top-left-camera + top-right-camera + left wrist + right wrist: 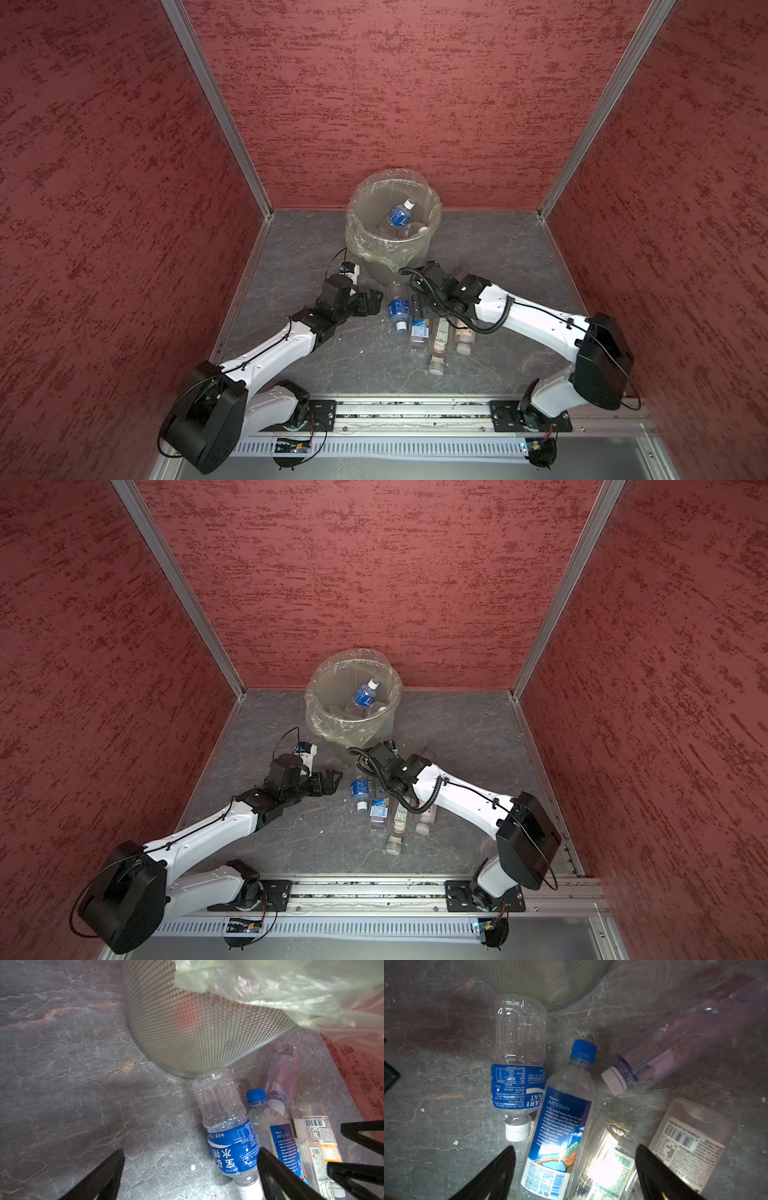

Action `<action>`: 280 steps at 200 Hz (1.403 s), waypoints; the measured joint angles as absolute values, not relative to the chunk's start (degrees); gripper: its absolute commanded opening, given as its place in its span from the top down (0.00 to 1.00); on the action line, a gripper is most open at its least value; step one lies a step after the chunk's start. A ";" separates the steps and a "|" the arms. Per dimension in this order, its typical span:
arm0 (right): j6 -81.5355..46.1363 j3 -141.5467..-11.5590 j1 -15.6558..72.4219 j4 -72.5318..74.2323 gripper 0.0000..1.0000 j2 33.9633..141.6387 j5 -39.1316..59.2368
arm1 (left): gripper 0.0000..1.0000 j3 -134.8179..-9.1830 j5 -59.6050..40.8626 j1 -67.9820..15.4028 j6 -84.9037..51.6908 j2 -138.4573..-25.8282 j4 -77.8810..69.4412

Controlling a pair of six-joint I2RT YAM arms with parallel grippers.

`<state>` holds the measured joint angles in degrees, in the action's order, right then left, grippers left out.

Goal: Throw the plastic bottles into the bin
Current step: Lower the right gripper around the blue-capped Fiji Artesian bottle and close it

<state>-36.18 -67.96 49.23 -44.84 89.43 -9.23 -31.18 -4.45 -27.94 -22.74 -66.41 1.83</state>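
The right jaws stand wide apart, low over the heap of plastic bottles (439, 340). Between them lie the label end of a blue-capped bottle (560, 1126) and a clear bottle with green print (608, 1163); whether either finger touches them I cannot tell. The left jaws are also wide apart, over bare bench (72, 1084), with the white cap of a blue-banded bottle (228, 1136) just beside one finger. In both top views that bottle lies between the two pairs of jaws, the left at its 9 o'clock and the right at its 3 o'clock. Its cap points toward 6 o'clock and its base is at the foot of the bin (382, 270). A white-labelled bottle (689, 1142) lies beside the green-printed one, and a purple-tinted bottle (675, 1043) lies farther out, near the bin. The bin stands at 12 o'clock of the heap, a clear bag (361, 216) folded over its rim. Inside it, another blue-labelled bottle (399, 216) leans on other clear bottles with its cap toward 1 o'clock.
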 measured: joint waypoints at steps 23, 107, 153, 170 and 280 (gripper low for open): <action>-36.42 -68.82 49.82 -44.88 0.12 91.72 -8.60 | 0.01 -31.18 -4.64 -27.57 -22.98 -66.43 1.83; -37.19 -68.97 50.76 -44.21 0.19 96.36 -6.13 | 0.00 -31.18 -6.15 -26.24 -23.79 -67.13 1.83; -37.12 -68.97 51.27 -43.05 0.26 98.35 -5.10 | 0.00 -31.18 -6.50 -25.67 -23.94 -67.13 1.83; -37.06 -69.06 51.33 -42.83 0.28 98.61 -4.89 | 0.00 -31.18 -6.61 -25.61 -24.05 -67.16 1.85; -36.21 -70.13 52.58 -40.71 0.29 101.43 -3.66 | 0.00 -31.18 -7.62 -25.28 -24.29 -67.85 1.80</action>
